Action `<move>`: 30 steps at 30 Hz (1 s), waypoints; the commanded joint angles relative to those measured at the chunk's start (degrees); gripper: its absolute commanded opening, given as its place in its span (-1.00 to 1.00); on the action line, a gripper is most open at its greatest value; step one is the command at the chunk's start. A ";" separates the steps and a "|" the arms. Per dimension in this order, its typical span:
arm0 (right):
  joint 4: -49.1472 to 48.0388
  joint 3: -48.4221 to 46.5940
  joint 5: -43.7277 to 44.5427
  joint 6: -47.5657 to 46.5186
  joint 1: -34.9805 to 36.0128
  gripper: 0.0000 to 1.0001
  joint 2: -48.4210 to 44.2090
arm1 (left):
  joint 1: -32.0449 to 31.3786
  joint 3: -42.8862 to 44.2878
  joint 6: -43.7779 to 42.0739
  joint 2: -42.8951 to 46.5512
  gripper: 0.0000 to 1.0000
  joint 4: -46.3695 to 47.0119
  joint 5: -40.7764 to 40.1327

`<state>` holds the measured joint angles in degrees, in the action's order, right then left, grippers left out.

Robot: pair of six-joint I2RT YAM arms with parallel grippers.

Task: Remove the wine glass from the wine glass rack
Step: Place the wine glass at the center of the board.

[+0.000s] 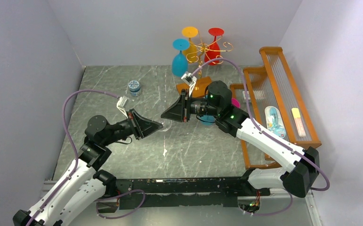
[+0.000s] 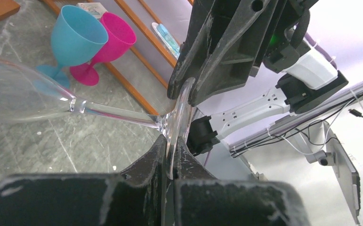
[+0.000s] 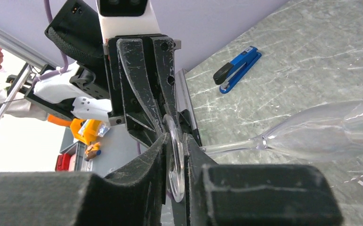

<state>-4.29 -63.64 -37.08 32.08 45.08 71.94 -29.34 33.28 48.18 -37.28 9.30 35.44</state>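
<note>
A clear wine glass [image 2: 33, 101] hangs upside down in the air above the table, its stem upright and its round foot [image 3: 174, 155] level on top. My left gripper [image 2: 171, 141] is shut on the left rim of the foot. My right gripper [image 3: 175, 139] is opening on the same foot from the opposite side, tip to tip with the left gripper [image 1: 159, 126]. The wine glass rack [image 1: 203, 49], gold wire on a brown wooden base [image 1: 203, 85], stands at the back. A blue glass [image 1: 179, 63], a yellow one [image 1: 190, 33] and a red one [image 1: 214, 47] hang on it upside down.
A blue glass [image 2: 76, 40] and a pink glass [image 2: 116, 37] stand on the table by the right arm. An orange wooden frame with clear rods [image 1: 283, 94] fills the right side. A small blue-lidded jar [image 1: 133, 87] sits at the back left. A blue stapler [image 3: 238, 69] lies on the table.
</note>
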 commanded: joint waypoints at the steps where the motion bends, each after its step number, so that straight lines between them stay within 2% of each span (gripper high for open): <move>1: 0.35 -2.77 -0.51 -0.65 0.34 -0.56 0.29 | -0.01 2.68 -4.77 1.09 -0.90 -3.15 0.37; 4: 1.37 -3.59 -0.26 -1.23 0.32 -0.42 0.30 | 0.02 3.66 -8.16 1.97 -0.90 -5.63 0.06; 7: 2.10 -4.01 0.23 -1.90 0.36 -0.20 -0.07 | -0.01 4.52 -11.83 3.04 -0.90 -7.88 0.04; 13: 5.73 -4.50 7.13 -3.42 0.27 0.18 -1.52 | -0.01 4.77 -18.89 4.85 -0.90 -12.04 1.35; 17: 10.64 -6.27 13.41 -5.16 -0.21 0.23 -1.81 | -0.01 4.97 -27.83 6.46 -0.90 -16.85 3.69; 20: 11.40 -6.12 13.99 -4.56 -1.88 0.26 -2.15 | -0.01 4.73 -34.39 8.14 -0.90 -20.56 5.39; 24: 12.15 -5.95 11.54 -2.50 -5.02 0.27 -1.59 | 0.06 3.17 -43.99 10.03 -0.90 -21.34 14.19; 30: 10.58 -4.62 6.50 -0.08 -7.53 0.29 -0.87 | 0.02 1.03 -60.56 13.83 -0.90 -24.24 18.87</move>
<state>6.81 -68.36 -27.18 30.09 38.44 70.98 -29.34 35.44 3.49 -25.41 -12.93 47.44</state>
